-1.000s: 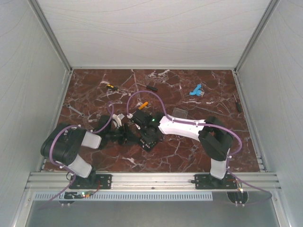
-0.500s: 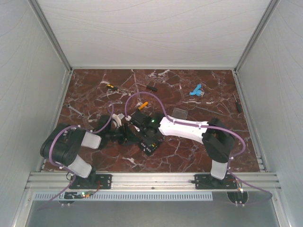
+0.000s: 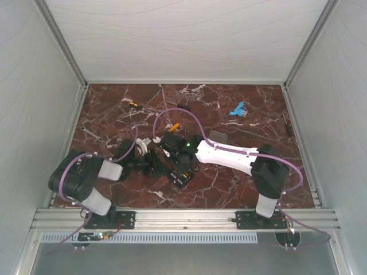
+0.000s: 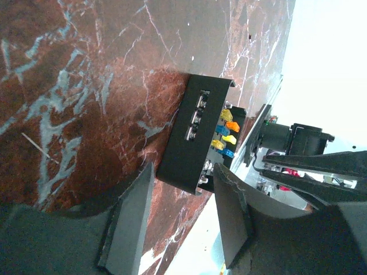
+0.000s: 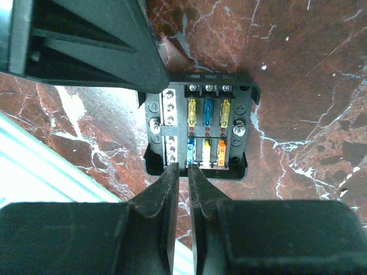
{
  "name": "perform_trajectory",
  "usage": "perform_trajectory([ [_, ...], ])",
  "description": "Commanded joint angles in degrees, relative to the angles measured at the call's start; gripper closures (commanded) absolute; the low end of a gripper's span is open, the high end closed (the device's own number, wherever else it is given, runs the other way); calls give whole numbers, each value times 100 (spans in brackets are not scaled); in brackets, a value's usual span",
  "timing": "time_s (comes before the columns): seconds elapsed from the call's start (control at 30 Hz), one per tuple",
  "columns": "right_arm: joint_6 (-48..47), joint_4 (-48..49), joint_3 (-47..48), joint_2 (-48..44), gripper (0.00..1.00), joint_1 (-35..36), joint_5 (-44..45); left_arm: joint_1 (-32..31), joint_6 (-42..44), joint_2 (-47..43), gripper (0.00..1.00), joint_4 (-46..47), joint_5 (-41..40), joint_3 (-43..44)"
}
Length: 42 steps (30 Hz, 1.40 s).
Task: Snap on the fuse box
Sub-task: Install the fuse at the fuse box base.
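The fuse box (image 5: 200, 134) sits on the table (image 3: 258, 109) with no lid on, so the snap is not done yet; the left gripper (image 4: 183, 172) is open beside it, and the right gripper (image 5: 182, 167) is pinched shut at its edge.

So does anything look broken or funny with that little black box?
Nothing looks broken or spilled. The odd bit: the fuse box is uncovered, its coloured fuses showing, while the clear lid lies apart on the table, just behind the right arm. The box also sits askew to the table's edge.
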Motion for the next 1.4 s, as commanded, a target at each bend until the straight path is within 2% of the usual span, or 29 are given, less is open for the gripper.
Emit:
perform_trajectory([
  [0.0,190,-182,-135,154,90,13,-155,-38,119,-237,53,-16,-56,-74],
  [0.2,281,-242,-213,275,90,12,-55,-77,250,-484,50,-295,-258,-153],
  [0.6,329,-130,-245,392,91,6,-27,-392,172,-296,49,-83,-287,-112],
  [1.37,531,21,-402,272,98,-98,104,-478,175,-222,59,-102,-411,-89],
])
